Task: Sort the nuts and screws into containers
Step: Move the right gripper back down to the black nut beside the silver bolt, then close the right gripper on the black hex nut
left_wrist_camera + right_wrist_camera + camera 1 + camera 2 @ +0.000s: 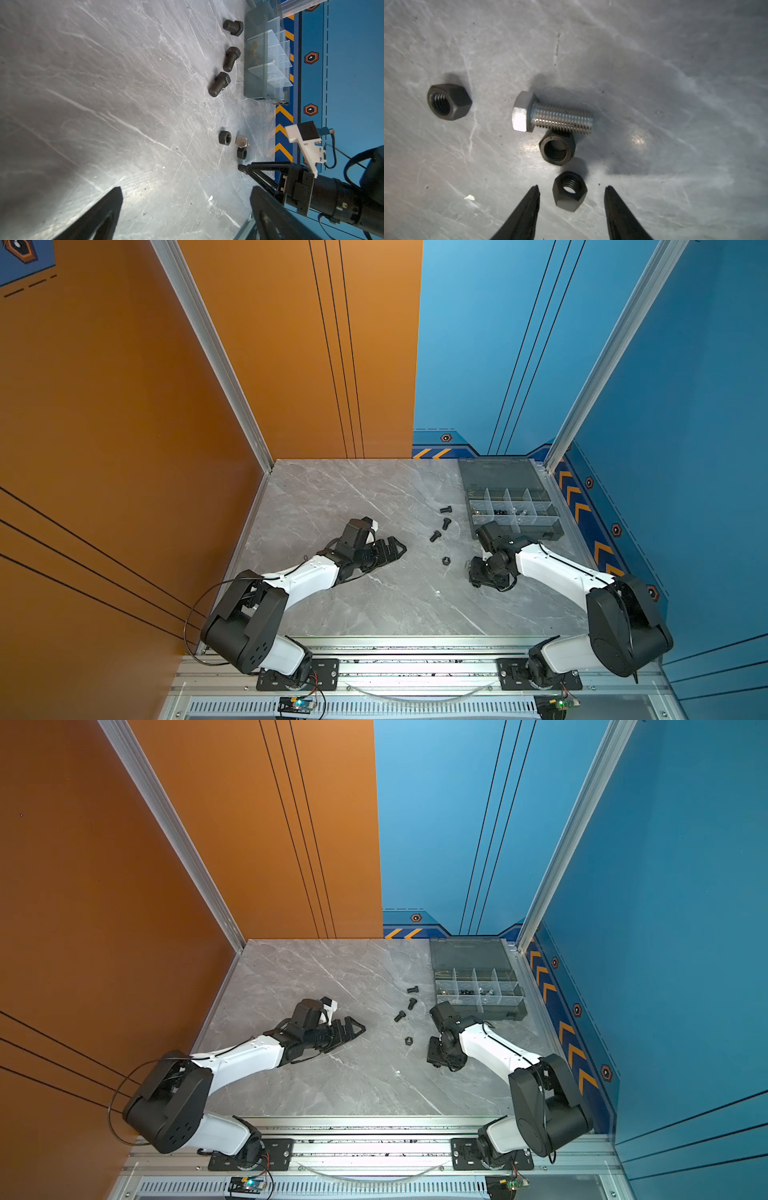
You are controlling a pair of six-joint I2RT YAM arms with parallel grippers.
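Three black screws point(446, 524) lie on the tabletop point(353, 497) in a top view, between the left pincer point(399, 549) and the containers point(540, 529), waiting to be sorted. In the left wrist view, the left pincer is wide apart and empty. In the right wrist view, the right pincer point(573, 188) stands apart around a black nut point(569, 191), ready to pinch it. Just ahead, a silver screw point(552, 116) touches another nut point(557, 149); both could get bumped.

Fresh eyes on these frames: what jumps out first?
The right gripper hangs open with a black nut between its jaws on the table. Just past it, a silver bolt touches a second black nut. In both top views three black bolts line up beside the open organizer box.
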